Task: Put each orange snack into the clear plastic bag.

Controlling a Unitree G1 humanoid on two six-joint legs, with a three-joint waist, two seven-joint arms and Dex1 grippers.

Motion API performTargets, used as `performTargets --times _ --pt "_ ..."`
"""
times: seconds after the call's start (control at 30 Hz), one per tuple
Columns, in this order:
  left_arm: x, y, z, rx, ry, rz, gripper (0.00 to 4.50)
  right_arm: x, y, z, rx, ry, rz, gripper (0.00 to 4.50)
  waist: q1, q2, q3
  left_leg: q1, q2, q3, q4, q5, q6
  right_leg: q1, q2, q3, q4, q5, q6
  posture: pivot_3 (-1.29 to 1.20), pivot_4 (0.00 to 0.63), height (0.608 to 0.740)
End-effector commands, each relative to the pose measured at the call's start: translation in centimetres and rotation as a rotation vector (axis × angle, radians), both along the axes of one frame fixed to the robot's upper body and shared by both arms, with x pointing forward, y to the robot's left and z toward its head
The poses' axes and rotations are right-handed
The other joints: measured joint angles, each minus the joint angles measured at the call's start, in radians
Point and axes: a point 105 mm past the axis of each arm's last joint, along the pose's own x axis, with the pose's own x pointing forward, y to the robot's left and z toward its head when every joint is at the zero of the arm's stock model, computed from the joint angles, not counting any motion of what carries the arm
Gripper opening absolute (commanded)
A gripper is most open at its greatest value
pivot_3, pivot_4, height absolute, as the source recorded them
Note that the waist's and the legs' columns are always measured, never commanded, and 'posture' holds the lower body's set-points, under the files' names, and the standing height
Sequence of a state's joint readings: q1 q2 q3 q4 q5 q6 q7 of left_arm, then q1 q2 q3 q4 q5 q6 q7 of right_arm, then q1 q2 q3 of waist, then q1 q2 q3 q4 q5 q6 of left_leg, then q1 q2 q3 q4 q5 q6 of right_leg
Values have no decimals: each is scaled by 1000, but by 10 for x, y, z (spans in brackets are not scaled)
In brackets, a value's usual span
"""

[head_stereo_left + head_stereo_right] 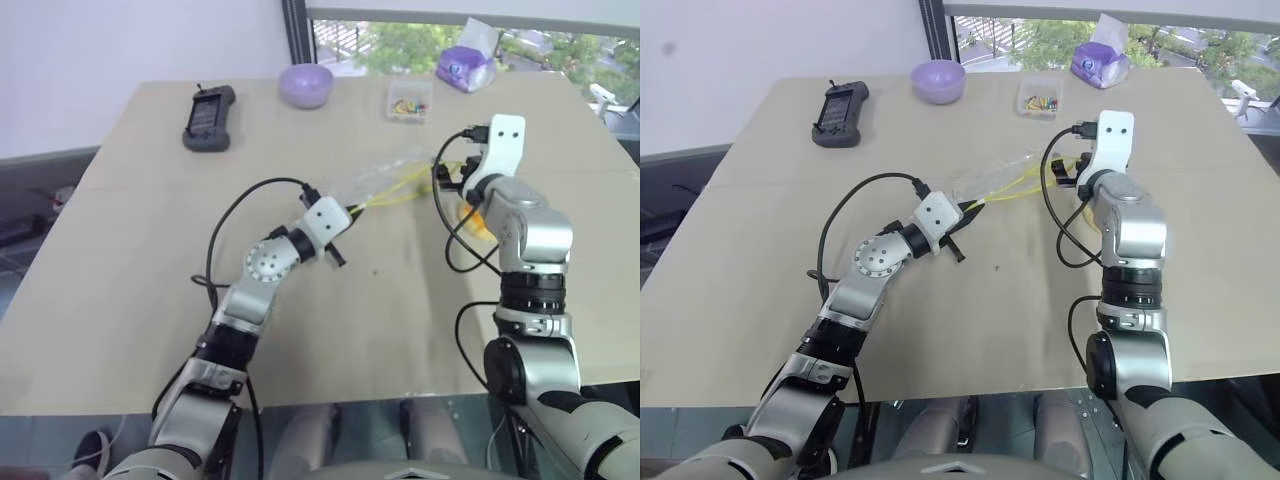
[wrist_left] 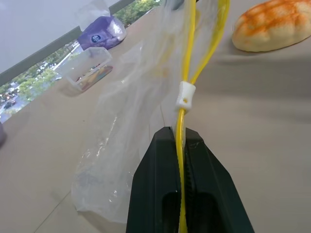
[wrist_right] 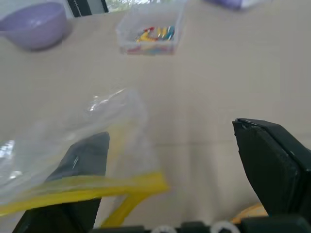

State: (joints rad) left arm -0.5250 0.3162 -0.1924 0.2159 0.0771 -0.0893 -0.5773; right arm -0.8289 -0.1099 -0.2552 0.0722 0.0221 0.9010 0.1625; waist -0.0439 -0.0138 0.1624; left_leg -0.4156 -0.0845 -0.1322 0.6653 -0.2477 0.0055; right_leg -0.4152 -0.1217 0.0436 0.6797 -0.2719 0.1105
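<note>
One orange snack [image 2: 272, 25] lies on the counter [image 1: 150, 280], just beside the right arm and partly hidden behind it in the head views, not yet bagged. Left gripper [image 2: 182, 145] has its fingers clenched on the yellow seal strip of the clear plastic bag [image 2: 126, 121], holding the bag's mouth edge off the counter; the rest of the bag trails across the counter toward the right arm. Right gripper [image 3: 170, 170] hangs over the far end of the strip with its fingers spread wide, grasping nothing.

Step in hand looks like opening or steadying the bag mouth before loading. To do it well: right fingers should take only the free lip of the strip, opposite the left pinch, and pull gently apart so the mouth gapes; the film is thin and slippery, so a shallow pinch may slip. Keep the left pinch steady. The snack sits close to the right arm, so avoid nudging it.

Containers: bag looks empty. Small clear box [image 1: 409, 100] at the far edge holds colourful bits. Purple bowl [image 1: 305, 84] beside it, contents can't be told.
</note>
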Motion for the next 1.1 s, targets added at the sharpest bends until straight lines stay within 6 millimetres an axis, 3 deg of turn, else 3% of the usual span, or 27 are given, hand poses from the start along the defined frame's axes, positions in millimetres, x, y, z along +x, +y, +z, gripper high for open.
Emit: performTargets --times 0.03,0.3,0.57,0.8,1.0,1.1 --pt "-2 -1 11 -10 -41 -8 0 -6 8 31 -34 -107 67 4420 1 0 0 0 0 0 0 0 0 0 0 0 0 0 0 0 150 740" --pt "-1 0 12 -12 -46 0 0 -46 38 10 -447 -102 492 4420 -2 0 0 0 -1 0 0 0 0 0 0 -1 0 0 0 0 150 740" --pt "2 2 13 -11 -51 21 0 -65 9 20 -467 -67 551 4420 4 0 0 0 -1 0 0 0 0 1 0 -1 -1 0 0 0 150 740" --pt "3 2 13 -14 -50 31 0 -75 -18 42 -499 -95 539 4420 7 0 0 0 -1 0 1 0 1 1 0 -1 -1 0 0 0 150 740" --pt "3 2 12 -15 -48 31 0 -67 -65 23 -553 36 375 4420 11 0 0 0 -1 0 1 0 1 2 -1 -1 -1 0 0 0 150 740" --pt "4 1 13 -17 -49 33 0 -59 -66 8 -733 43 358 4420 8 0 0 0 -1 0 1 0 1 2 -1 -1 -1 0 0 0 150 740"
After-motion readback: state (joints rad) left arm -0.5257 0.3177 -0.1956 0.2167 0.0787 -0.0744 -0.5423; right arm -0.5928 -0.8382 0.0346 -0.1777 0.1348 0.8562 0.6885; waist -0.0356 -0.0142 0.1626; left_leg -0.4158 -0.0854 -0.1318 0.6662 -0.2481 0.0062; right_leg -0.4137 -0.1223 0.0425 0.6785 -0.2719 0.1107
